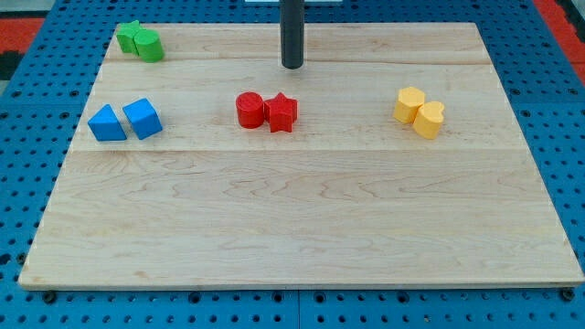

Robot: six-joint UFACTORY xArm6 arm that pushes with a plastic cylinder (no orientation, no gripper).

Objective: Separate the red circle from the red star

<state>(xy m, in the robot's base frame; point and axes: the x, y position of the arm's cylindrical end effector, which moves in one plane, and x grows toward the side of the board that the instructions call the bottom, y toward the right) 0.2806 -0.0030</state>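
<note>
The red circle [249,110] and the red star [281,112] sit touching side by side near the middle of the wooden board [302,219], the circle on the view's left. My tip [292,66] is a dark rod end toward the view's top, a short way above the red star and not touching either block.
A green pair [140,41] of touching blocks lies at the top left. A blue triangle [107,123] and a blue cube [143,118] lie at the left. A yellow hexagon [409,104] and a yellow heart [429,120] lie at the right.
</note>
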